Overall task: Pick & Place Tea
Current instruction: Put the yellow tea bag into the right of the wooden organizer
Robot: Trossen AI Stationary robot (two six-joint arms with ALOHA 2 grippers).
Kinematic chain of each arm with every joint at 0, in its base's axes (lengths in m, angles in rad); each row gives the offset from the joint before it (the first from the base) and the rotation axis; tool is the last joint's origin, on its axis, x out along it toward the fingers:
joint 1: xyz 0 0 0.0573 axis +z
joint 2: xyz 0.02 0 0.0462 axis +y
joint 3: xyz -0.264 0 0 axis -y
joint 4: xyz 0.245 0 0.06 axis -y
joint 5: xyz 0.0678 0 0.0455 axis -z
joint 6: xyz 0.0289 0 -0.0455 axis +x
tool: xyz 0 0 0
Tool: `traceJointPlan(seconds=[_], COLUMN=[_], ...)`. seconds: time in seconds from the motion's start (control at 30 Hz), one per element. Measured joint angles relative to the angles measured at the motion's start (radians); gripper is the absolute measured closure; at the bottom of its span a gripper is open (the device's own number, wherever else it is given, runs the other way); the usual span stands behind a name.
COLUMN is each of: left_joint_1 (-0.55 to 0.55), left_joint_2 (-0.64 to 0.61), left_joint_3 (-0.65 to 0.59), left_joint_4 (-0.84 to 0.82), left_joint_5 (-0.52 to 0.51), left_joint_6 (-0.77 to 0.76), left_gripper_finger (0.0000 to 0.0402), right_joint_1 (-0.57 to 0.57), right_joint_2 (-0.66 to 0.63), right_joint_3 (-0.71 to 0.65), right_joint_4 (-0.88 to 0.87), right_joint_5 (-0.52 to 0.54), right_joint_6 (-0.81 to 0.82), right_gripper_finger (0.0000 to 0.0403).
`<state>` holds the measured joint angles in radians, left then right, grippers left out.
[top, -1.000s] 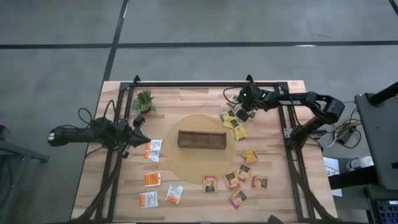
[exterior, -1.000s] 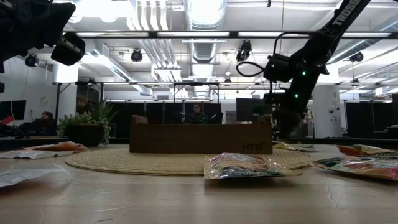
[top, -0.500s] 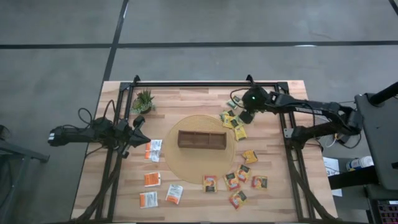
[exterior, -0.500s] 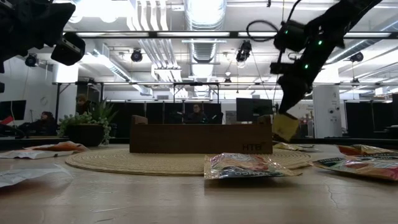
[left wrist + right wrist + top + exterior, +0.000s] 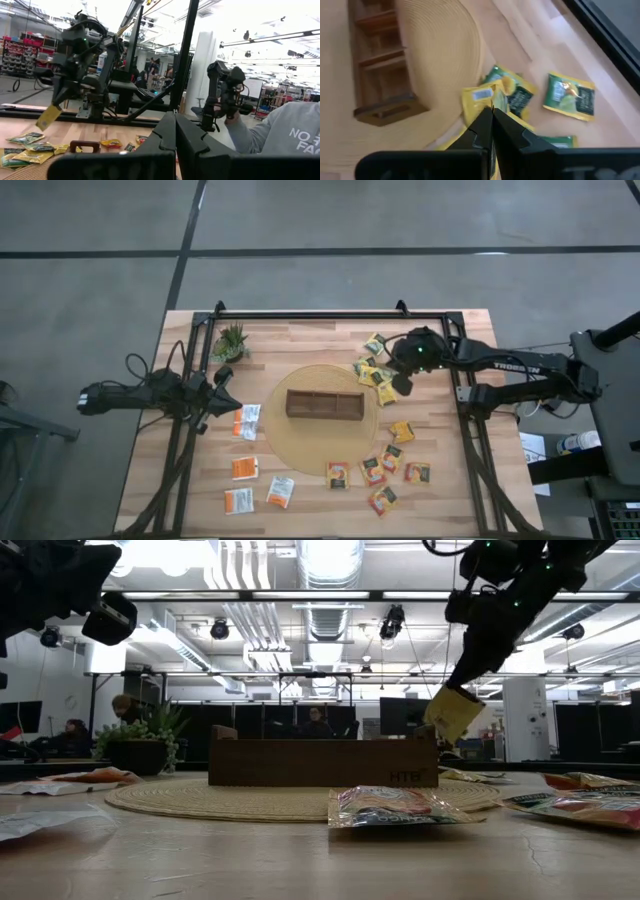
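Yellow-green tea sachet (image 5: 452,714) pinched in the clenched right pincer (image 5: 462,686), dangling above the table (image 5: 310,340).

Your yellow sachet (image 5: 452,714) hangs tilted above the table; the other tea sachets (image 5: 375,371) lie flat, seemingly yellow-green, orange-brown, white-orange.

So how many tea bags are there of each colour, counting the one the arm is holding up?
Yellow-green sachets: 6, one of them held by the right gripper
Orange-brown sachets: 6
White-and-orange sachets: 5
Total: 17, as best the high view shows; a few overlap.
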<state>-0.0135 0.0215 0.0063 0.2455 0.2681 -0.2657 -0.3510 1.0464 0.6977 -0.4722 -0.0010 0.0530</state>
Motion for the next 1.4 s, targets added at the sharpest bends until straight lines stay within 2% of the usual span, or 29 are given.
traceJointPlan(seconds=[0.43, 0.93, 1.27, 1.4], left_joint_1=[0.000, 0.000, 0.000, 0.000], left_joint_2=[0.000, 0.000, 0.000, 0.000], left_joint_3=[0.000, 0.000, 0.000, 0.000], left_joint_4=[0.000, 0.000, 0.000, 0.000], left_joint_5=[0.000, 0.000, 0.000, 0.000], left_joint_6=[0.000, 0.000, 0.000, 0.000], left_gripper_finger=[0.0402, 0.0402, 0.0402, 0.0402], right_joint_1=[0.126, 0.276, 0.361, 0.391], right_joint_2=[0.001, 0.007, 0.174, 0.267], right_joint_3=[0.050, 0.106, 0.212, 0.288], right_joint_4=[0.041, 0.045, 0.004, -0.103], right_joint_5=[-0.001, 0.000, 0.007, 0.104], right_joint_6=[0.024, 0.131, 0.124, 0.128], right_gripper_finger=[0.0394, 0.0394, 0.0394, 0.0394])
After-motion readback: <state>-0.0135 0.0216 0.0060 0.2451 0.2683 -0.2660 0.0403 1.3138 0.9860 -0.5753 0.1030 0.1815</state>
